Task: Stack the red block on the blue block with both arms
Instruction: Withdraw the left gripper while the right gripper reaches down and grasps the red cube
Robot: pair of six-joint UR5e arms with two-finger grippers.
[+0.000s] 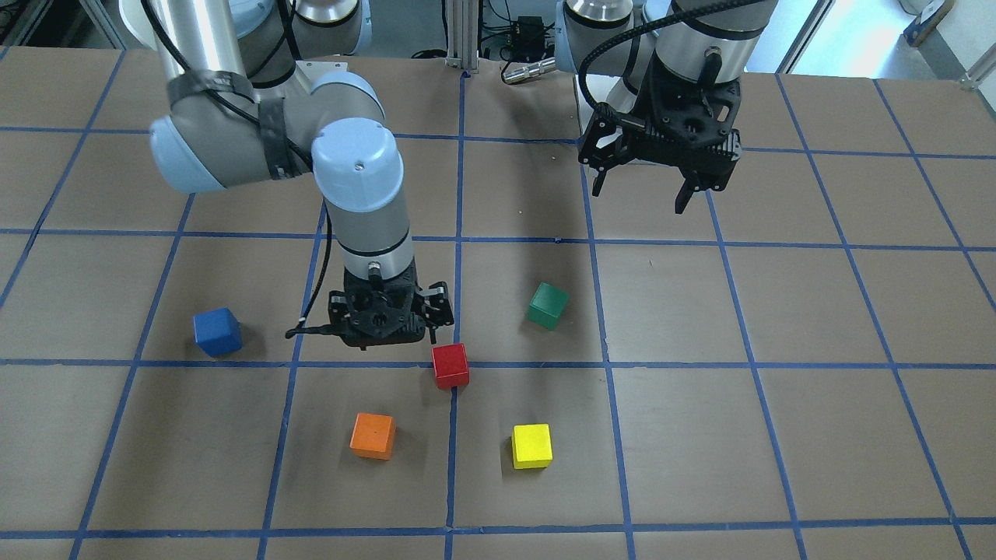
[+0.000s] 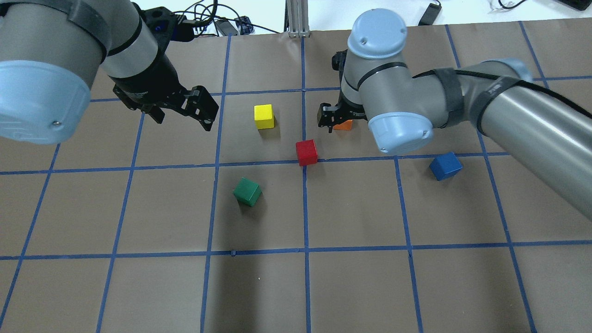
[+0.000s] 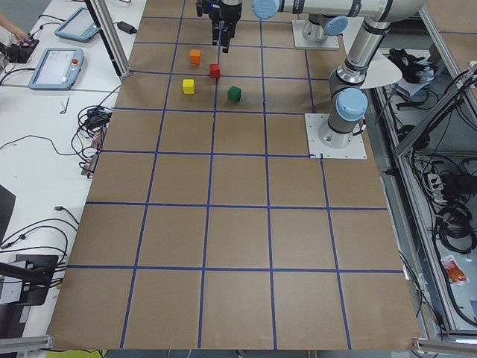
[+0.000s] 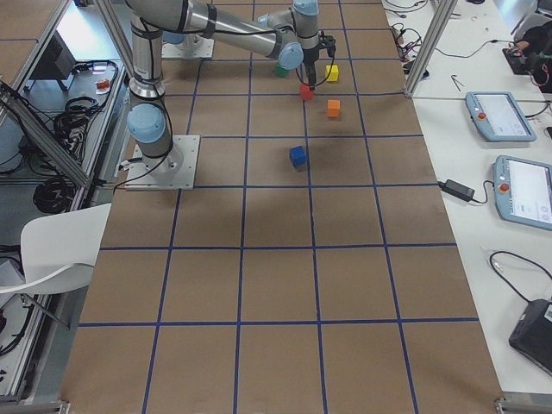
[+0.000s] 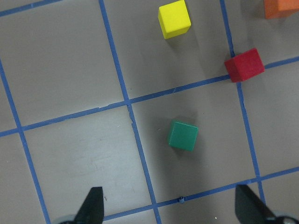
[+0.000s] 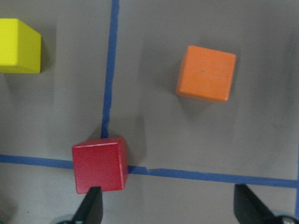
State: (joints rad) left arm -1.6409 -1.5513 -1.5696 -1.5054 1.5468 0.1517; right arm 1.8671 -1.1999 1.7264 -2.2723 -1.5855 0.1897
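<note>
Hovering spread wide beside the red block (image 6: 99, 164), the right gripper (image 6: 168, 204) sits off-centre; descending now risks a finger knocking it askew

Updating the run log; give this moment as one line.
right gripper open, low, offset from red block | left gripper open, raised, empty | red block ungrasped | blue block apart, bare top

Bright, even overhead lighting; soft shadows; slightly blurred right wrist view.
</note>
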